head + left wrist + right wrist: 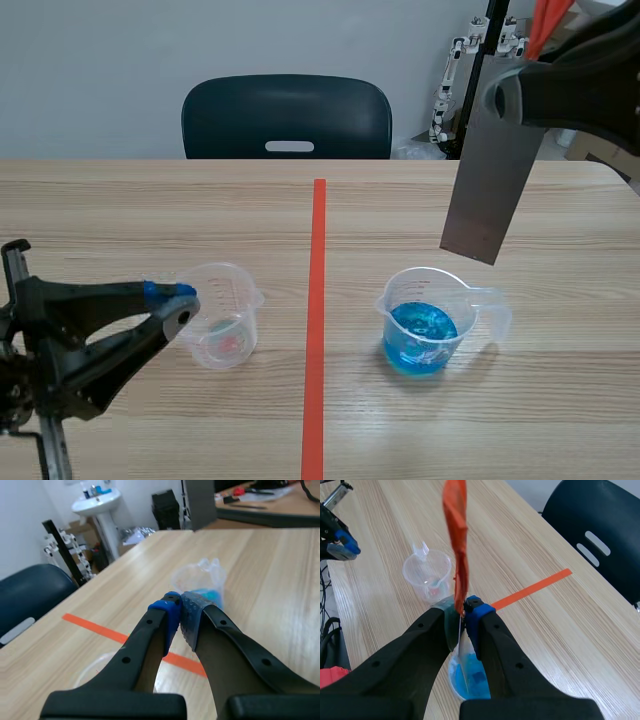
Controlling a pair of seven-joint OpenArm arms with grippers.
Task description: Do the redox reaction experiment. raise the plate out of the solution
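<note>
One plate clamped in right gripper | hangs above blue-solution beaker, long axis near-vertical, lower edge clear of liquid | left gripper closed empty, well apart from beaker | lift looks done

The scene view shows the whole blue beaker. The left wrist view cuts the plate short.
</note>
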